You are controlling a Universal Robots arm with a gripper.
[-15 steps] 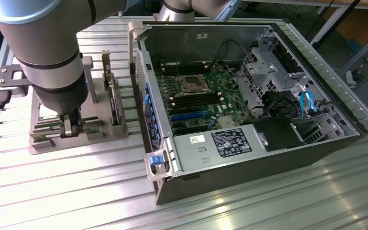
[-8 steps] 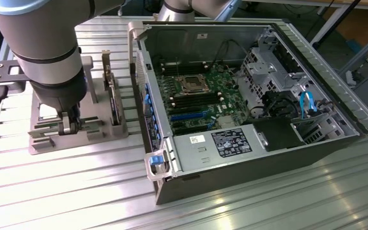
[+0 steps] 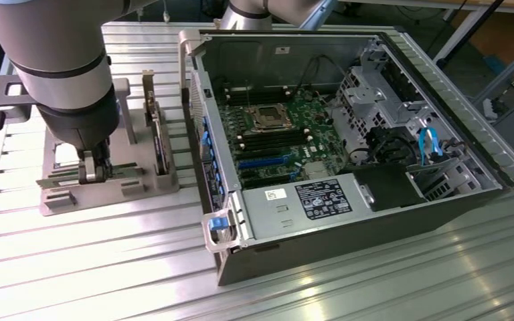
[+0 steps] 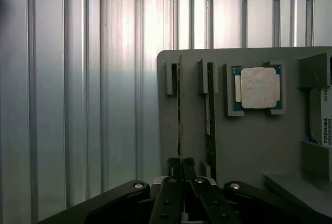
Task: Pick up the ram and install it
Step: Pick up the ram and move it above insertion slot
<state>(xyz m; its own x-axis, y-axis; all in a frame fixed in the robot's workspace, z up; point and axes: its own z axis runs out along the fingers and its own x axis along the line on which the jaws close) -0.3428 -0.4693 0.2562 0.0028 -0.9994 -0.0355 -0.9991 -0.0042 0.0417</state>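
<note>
**Ram gripped on edge in the holder, open case alongside**

At the exterior view's left, on the slatted aluminium table [image 3: 105,267], the arm reaches straight down and the gripper [image 3: 93,172] sits in a grey holder [image 3: 145,190]. In the wrist view its fingers are pinched almost fully together around the middle of the ram [image 4: 179,110], a thin board standing on edge in its slot. Just beside it, in the neighbouring slot, stands a second board [image 4: 210,130]. Further along the holder lie a silver-topped CPU chip [image 4: 258,87] and a drive [image 4: 326,125] whose white label reads TOSHIBA.

To the right, close by the holder, the computer case [image 3: 284,50] lies open with its motherboard [image 3: 284,134] facing up. A power supply [image 3: 324,199] sits at the near end, and the print on its sticker is too small to read.

The hold is narrow, though near the middle of the stick, so I judge it could pivot or slip between the fingers. Any skew would bind it in the slot or knock the neighbouring board.
</note>
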